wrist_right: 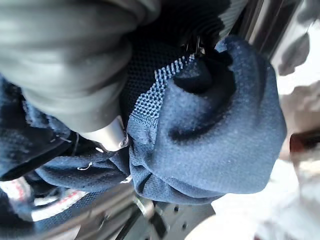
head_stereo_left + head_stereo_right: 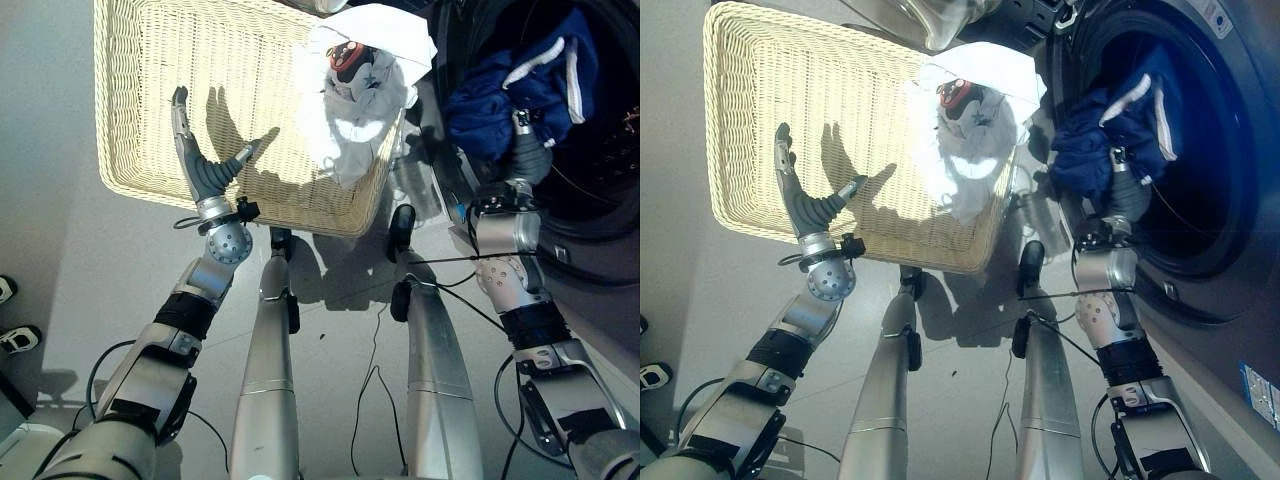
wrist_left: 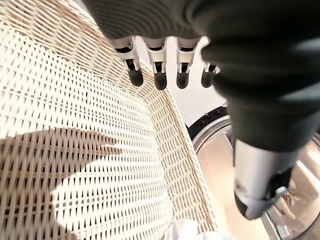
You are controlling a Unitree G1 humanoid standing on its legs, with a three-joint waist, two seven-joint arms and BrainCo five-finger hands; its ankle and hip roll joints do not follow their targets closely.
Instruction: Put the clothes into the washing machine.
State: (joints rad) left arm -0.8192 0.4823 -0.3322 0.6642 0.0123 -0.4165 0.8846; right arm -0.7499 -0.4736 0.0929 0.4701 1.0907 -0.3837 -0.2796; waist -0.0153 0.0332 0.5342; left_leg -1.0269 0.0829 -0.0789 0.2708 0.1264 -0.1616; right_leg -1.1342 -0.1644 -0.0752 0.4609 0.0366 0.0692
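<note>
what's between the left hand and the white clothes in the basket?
Bare wicker: in the left eye view the left hand hovers open over the basket floor, and nothing lies between it and the white clothes at the basket's far corner.

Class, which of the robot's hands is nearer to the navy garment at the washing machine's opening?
Right. The right hand is buried in the navy garment; the left hand hovers over the wicker basket, well apart.

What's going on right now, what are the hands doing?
Left robot hand open over wicker basket. Right robot hand buried in blue garment at washer drum. White clothes in basket.
</note>
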